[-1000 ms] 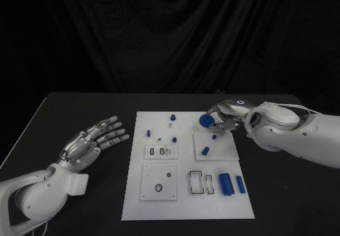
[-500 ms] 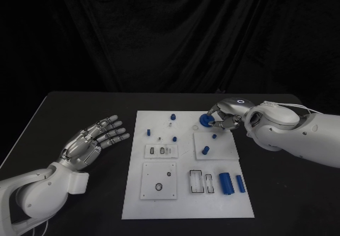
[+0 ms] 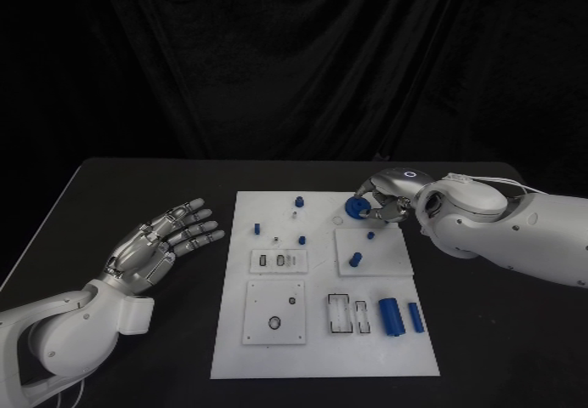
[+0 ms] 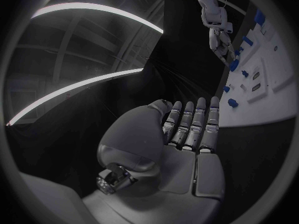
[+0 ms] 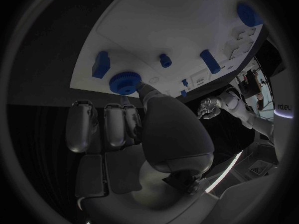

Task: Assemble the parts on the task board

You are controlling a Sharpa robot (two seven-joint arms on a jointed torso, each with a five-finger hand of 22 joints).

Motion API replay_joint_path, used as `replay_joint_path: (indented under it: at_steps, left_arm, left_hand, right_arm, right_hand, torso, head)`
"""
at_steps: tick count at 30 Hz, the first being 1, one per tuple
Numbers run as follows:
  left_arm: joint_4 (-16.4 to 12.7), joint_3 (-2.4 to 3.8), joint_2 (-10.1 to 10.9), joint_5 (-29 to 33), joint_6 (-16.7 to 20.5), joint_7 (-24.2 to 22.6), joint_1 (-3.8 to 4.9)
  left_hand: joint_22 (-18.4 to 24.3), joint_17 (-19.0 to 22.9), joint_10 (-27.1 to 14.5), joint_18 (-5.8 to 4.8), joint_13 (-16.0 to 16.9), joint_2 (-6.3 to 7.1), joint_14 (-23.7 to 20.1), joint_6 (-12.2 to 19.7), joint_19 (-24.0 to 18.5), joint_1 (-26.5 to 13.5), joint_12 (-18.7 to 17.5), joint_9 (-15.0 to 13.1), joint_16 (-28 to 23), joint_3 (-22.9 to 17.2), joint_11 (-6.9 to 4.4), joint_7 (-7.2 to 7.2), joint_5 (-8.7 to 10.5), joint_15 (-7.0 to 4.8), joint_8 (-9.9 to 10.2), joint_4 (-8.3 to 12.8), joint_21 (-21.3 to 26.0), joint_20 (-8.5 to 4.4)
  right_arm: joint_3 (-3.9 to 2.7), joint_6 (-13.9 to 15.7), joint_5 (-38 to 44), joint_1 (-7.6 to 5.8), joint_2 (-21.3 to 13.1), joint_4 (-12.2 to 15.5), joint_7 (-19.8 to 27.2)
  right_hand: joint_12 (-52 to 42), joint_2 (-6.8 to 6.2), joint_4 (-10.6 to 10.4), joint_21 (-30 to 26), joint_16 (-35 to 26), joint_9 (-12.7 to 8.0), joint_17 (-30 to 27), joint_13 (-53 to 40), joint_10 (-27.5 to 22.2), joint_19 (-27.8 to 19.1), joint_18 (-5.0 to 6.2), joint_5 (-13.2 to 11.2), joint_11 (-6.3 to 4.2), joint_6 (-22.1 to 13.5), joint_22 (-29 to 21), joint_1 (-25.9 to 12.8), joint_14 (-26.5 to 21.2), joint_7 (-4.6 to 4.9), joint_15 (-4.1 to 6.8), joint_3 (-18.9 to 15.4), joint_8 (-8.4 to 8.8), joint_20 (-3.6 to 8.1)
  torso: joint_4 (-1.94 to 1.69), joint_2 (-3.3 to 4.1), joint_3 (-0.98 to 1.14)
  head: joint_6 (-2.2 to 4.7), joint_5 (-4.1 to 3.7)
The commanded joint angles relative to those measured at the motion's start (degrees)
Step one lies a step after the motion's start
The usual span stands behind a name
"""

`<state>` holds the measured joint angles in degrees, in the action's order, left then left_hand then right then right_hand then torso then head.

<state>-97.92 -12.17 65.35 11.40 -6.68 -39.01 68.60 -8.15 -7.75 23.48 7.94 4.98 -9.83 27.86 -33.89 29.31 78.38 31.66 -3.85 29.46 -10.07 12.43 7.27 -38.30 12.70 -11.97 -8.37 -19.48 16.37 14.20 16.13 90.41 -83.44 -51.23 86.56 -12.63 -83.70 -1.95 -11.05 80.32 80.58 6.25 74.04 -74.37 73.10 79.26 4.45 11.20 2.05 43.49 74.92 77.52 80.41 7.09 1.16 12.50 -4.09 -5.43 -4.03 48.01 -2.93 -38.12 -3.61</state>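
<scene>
- One blue toothed wheel (image 3: pixel 355 207) pinched in right robot hand (image 3: pixel 383 204), at far right part of task board (image 3: pixel 321 357), above small raised plate (image 3: pixel 390 260) carrying blue peg (image 3: pixel 355 260).
- Farther away than left robot hand (image 3: pixel 166 242): fingers spread, holding nothing, over counter (image 3: pixel 135 183) beside board.
- Likely next: lowering wheel onto a seat close below; which seat, cannot tell.

Right hand (image 3: pixel 382 206) with blue gear (image 3: pixel 355 207), slightly farther.
</scene>
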Motion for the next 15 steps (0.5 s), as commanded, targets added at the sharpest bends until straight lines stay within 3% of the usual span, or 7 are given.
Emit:
replay_joint_path:
  at_steps: [1, 15]
  left_arm:
    - [0.00, 0.03, -0.15, 0.20, -1.00, -2.64, 0.06]
    - [0.62, 0.03, -0.55, 0.20, -1.37, -2.41, 0.04]
  left_hand:
    - [0.02, -0.06, -0.10, -0.48, -0.03, -0.06, 0.10, -0.10, -0.33, -0.38, 0.35, -0.06, 0.16, -0.46, 0.34, 0.44, 0.24, 0.44, -0.10, -0.03, -0.22, 0.05]
    - [0.02, -0.06, -0.07, -0.53, -0.03, -0.04, 0.08, 0.00, -0.36, -0.49, 0.35, -0.04, 0.20, -0.62, 0.40, 0.51, 0.30, 0.48, -0.05, -0.02, -0.23, 0.05]
  right_arm:
    - [-0.03, -1.48, 0.14, 0.13, 0.16, -0.19, -2.47]
    - [-0.03, -2.58, 0.15, 0.14, 0.95, -0.86, -3.29]
  right_hand:
    - [-0.33, -0.54, 0.41, 0.34, 0.30, -0.04, 0.08, -0.05, 0.35, 0.46, -1.00, -0.26, 0.13, -0.33, 5.70, 0.13, 0.38, -0.04, -0.18, -0.02, 0.35, -0.02]
    - [-0.05, -0.25, 1.38, 0.01, -0.01, 0.03, -0.08, 0.31, -0.11, 0.20, -0.90, -0.04, 0.19, 0.41, 5.57, 1.27, 0.18, 0.08, -0.19, 0.41, -0.17, -0.01]
  torso:
    - [-0.02, 0.02, -0.01]
    - [-0.03, -0.01, -0.06]
  head:
    - [-0.01, 0.01]
    - [0.03, -0.04]
